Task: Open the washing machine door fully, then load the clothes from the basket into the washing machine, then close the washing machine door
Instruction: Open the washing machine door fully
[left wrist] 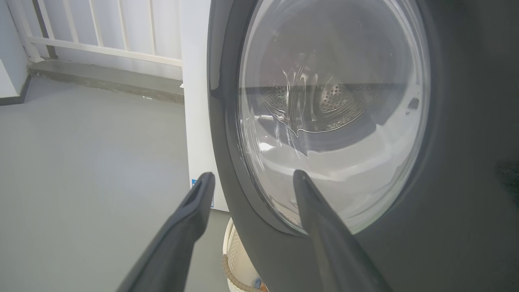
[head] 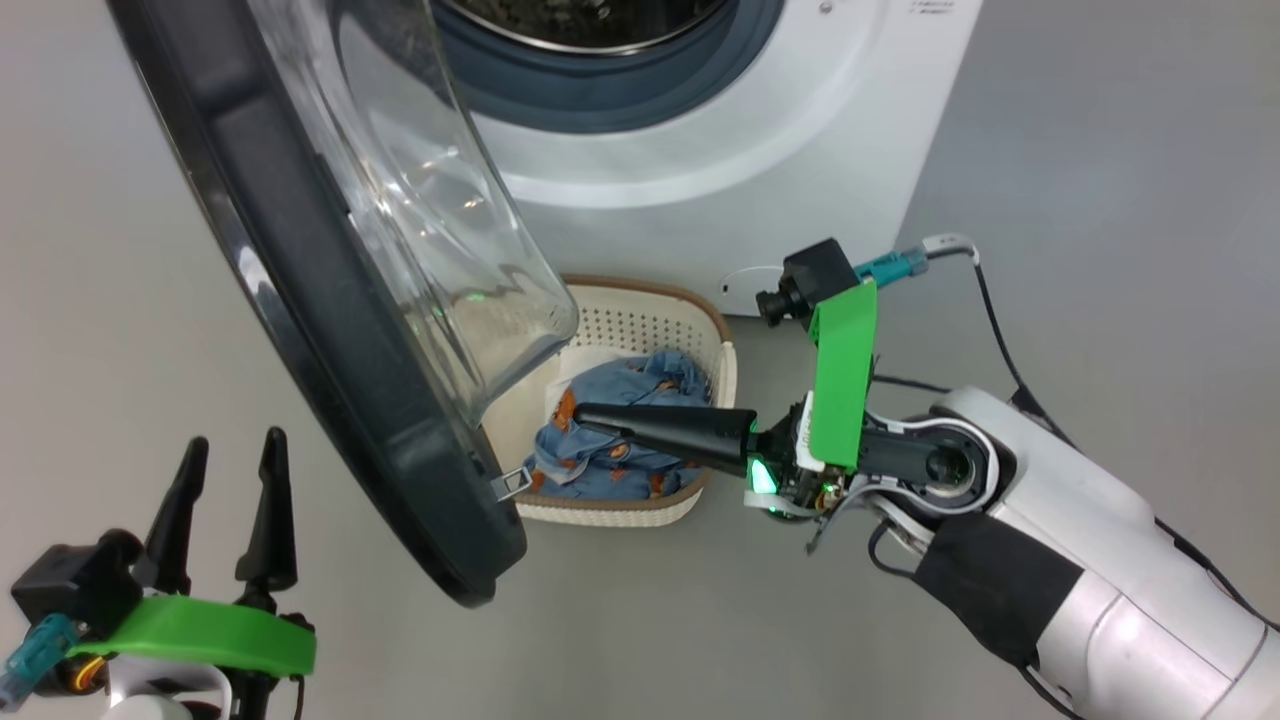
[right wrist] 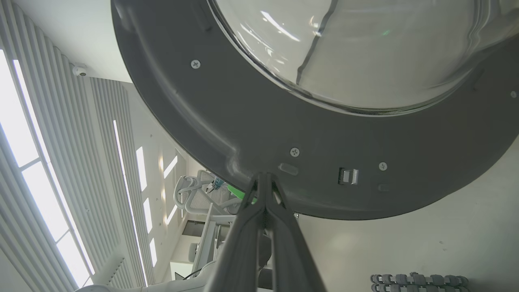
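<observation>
Door [head: 290,300] [left wrist: 466,162] [right wrist: 227,105] stands swung out from the washer [head: 800,150], its dark frame running from the head view's upper left down to bottom centre, the glass bowl bulging toward the machine. A metal latch [head: 510,485] [right wrist: 348,176] sits on the frame's inner face near the low edge. Under the bowl, on the grey floor [head: 1100,150] just before the washer, is the basket [head: 640,325] [left wrist: 235,259]. It holds blue bear-print clothes [head: 600,465] bunched toward its front, with a strip of white fabric [head: 592,356] behind them.

Right gripper [head: 590,418] [right wrist: 263,176] reaches leftward over the basket, fingers pressed together with nothing between them, tips above the clothes and right at the door's inner frame; whether they touch it I cannot tell.

Left gripper [head: 235,440] [left wrist: 253,175] is at the lower left, on the door's outer side, fingers spread and empty, pointing at the frame.

At the top, the washer's opening shows a grey ring [head: 620,90] and a sliver of drum [head: 590,15] [left wrist: 332,97]
</observation>
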